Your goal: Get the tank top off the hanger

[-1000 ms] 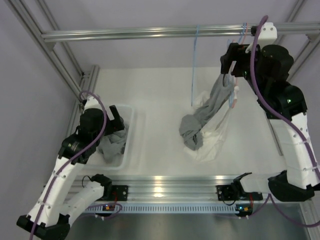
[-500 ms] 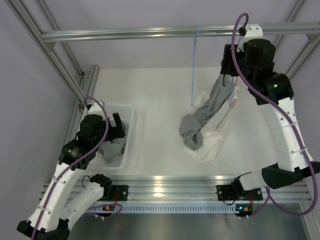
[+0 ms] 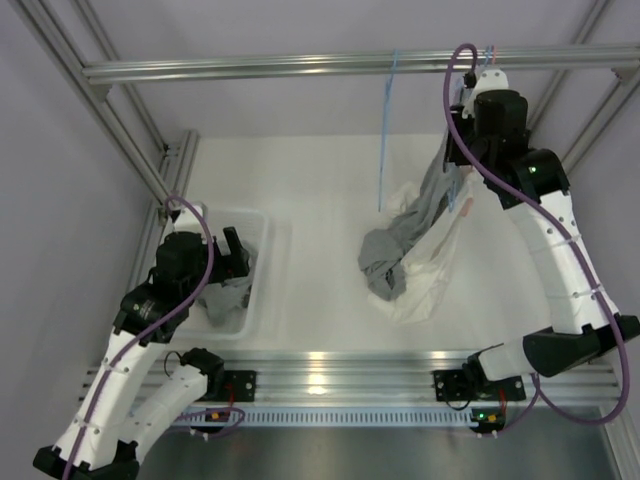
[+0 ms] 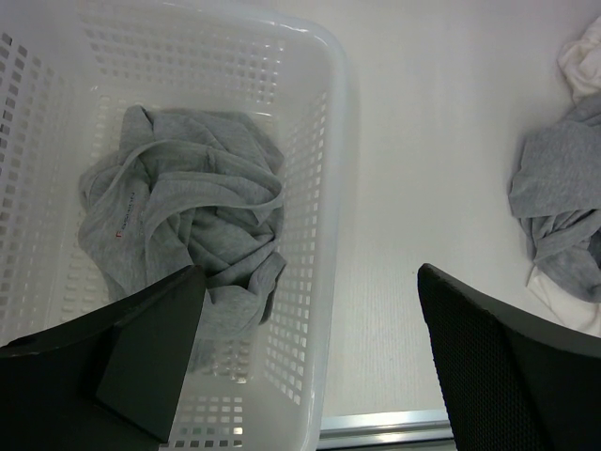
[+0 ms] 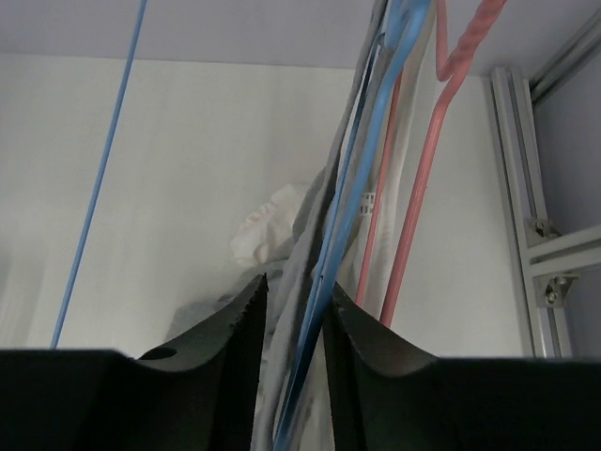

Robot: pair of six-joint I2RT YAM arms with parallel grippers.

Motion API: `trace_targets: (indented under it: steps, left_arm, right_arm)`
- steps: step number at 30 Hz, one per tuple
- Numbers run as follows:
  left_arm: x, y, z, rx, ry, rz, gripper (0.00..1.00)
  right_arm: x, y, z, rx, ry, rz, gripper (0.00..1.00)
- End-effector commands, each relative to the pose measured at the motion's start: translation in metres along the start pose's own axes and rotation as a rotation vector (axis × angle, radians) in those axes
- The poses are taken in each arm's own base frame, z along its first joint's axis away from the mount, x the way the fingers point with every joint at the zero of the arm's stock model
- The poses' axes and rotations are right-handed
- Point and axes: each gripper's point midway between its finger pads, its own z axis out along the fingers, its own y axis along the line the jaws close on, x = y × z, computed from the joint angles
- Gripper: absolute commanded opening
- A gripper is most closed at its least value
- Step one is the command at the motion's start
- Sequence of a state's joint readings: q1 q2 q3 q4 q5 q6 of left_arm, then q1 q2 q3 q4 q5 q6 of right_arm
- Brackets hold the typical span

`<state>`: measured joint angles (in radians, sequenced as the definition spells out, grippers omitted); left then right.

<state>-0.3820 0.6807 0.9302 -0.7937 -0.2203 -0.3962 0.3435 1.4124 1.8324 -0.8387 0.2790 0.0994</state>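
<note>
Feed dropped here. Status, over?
Left jaws open over basket. Right jaws narrow around tank top strap and blue hanger, grip unconfirmed. Pink hanger alongside.

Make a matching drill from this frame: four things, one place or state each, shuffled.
1. crumpled grey garment
2. grey tank top on blue plastic hanger
3. pink plastic hanger
4. left claw

A. open, above the basket
B. between right claw's closing jaws
C. inside white perforated plastic basket
D. hanging beside the right claw, not gripped

Pairs: 1-C, 2-B, 3-D, 4-A
</note>
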Motion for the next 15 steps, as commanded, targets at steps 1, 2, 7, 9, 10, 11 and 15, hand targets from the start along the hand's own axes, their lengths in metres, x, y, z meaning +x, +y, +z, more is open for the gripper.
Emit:
trace_targets:
  steps: [1,2,7,9,10,11,15]
  left_arm:
    - [-0.009,-0.006,0.0,0.031,-0.04,-0.003,0.99]
    - [-0.008,-0.006,0.001,0.031,-0.04,-0.004,0.99]
    - [-0.009,-0.006,0.0,0.033,-0.044,-0.005,0.99]
    - [-0.008,-0.006,-0.001,0.036,-0.045,-0.005,0.99]
    - [-0.008,-0.006,0.0,0.035,-0.044,-0.004,0.99]
    - [-0.009,-0.006,-0.001,0.037,-0.046,-0.006,0.99]
    - [-0.009,-0.007,-0.001,0.038,-0.046,-0.004,0.99]
  right_arm:
    - [0.003,-0.012,0.004,0.052,0.001,0.023,0.28]
    - [0.004,-0.012,0.006,0.057,-0.001,0.033,0.23]
    - [0.002,-0.015,0.004,0.072,-0.027,0.06,0.1]
    - [-0.002,-0.014,0.002,0.07,-0.045,0.071,0.03]
    - [-0.003,-0.013,0.001,0.067,-0.051,0.073,0.02]
    - [-0.005,-0.014,0.001,0.066,-0.058,0.074,0.0]
    - [-0.015,-0.014,0.0,0.067,-0.086,0.077,0.0]
